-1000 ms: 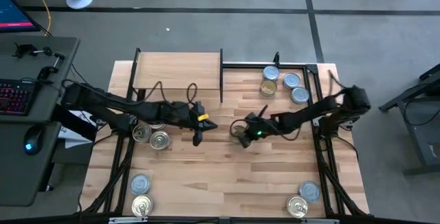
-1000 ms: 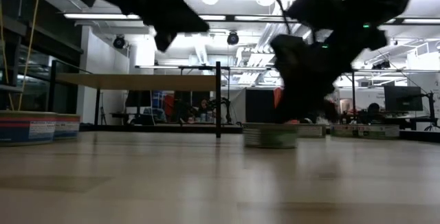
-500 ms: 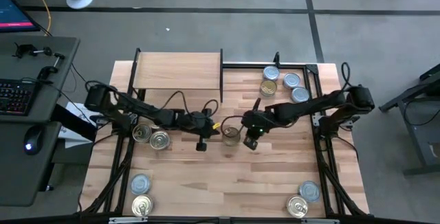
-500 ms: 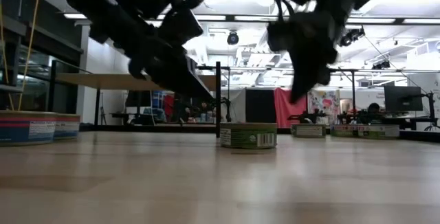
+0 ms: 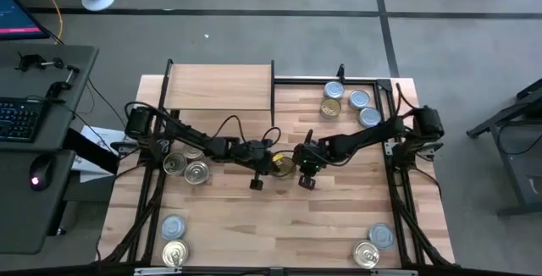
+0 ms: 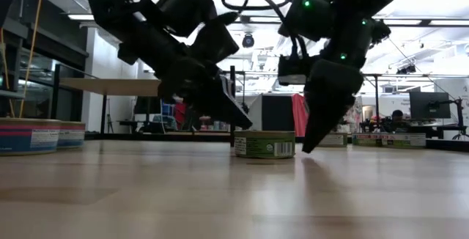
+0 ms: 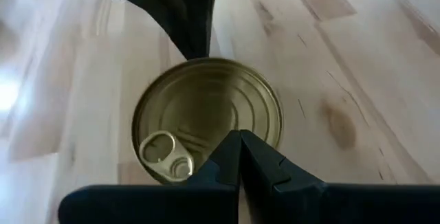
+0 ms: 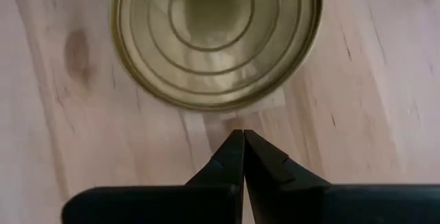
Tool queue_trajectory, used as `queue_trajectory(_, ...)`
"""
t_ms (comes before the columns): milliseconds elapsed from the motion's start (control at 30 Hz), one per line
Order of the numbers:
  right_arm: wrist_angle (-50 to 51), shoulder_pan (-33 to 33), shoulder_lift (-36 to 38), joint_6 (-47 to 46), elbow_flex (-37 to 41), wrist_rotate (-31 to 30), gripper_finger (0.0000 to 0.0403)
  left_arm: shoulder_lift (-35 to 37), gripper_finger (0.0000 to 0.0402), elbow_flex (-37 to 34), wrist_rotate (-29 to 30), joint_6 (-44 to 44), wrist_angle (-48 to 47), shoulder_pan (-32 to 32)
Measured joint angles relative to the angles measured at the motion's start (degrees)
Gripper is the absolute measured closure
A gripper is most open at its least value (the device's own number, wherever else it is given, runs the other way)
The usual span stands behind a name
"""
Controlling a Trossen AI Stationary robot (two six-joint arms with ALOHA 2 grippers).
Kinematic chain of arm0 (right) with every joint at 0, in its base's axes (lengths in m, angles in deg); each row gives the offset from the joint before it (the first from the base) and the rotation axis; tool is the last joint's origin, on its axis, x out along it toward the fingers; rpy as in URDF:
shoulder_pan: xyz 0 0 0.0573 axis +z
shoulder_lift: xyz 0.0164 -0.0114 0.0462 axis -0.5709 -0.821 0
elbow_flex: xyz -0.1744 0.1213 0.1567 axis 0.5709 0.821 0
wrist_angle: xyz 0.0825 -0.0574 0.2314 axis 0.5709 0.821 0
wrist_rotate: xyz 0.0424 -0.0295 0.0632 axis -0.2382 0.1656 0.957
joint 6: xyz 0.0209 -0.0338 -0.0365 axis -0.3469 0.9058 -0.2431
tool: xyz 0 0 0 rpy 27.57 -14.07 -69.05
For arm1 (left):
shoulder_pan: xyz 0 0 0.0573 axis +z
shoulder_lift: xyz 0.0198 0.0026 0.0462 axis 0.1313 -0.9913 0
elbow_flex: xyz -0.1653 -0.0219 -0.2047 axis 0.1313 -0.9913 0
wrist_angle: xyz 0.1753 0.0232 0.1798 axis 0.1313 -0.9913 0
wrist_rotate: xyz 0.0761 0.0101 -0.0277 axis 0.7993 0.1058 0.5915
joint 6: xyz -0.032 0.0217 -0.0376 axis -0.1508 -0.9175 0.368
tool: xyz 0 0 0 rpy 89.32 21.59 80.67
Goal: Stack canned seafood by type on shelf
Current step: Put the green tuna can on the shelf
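Observation:
A gold-topped tin of the canned seafood, with a greenish side label, stands upright on the tabletop's middle. My left gripper is shut and slants down from the table's left, its tips over the tin's top rim. My right gripper is shut and points steeply down just to the tin's right; a strip of bare table shows between it and the tin. The shelf stands at the far left with nothing on its board. My left gripper has its shut fingertips at the rim of the tin's top, on the side toward the table's left, slanting down from that side. I cannot tell whether they touch the tin. The tin stands flat on the table.
Several tins sit at the far right by the black frame. Three tins lie by and under the left arm, and pairs stand near the front left and front right corners. The shelf's black upright stands behind the tin.
My left gripper has come down and toward the table's right, rolling, until its tips reach the tin. My right gripper, which stood over the tin, has lifted off, rolled and come down at the tin's right side. The tin now stands slightly farther left.

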Motion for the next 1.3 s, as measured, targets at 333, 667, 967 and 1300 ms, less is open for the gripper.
queue_trajectory(333,-1.2,0.0,0.1,6.4,-2.4,-2.6,0.0403,0.6,0.0402,0.2,2.0,2.3,-6.9,0.0)
queue_trajectory(667,0.5,-0.2,0.1,11.8,-7.9,-3.6,0.0403,0.8,0.0402,0.1,0.7,4.6,-8.2,-0.2)
queue_trajectory(967,-1.0,0.2,0.2,13.6,-12.3,-0.1,0.0403,1.2,0.0402,-0.5,2.4,4.9,-12.7,0.3)
queue_trajectory(1300,7.4,0.0,0.2,12.1,-22.4,-5.1,0.0403,7.4,0.0401,-0.3,0.6,6.0,-22.8,0.2)
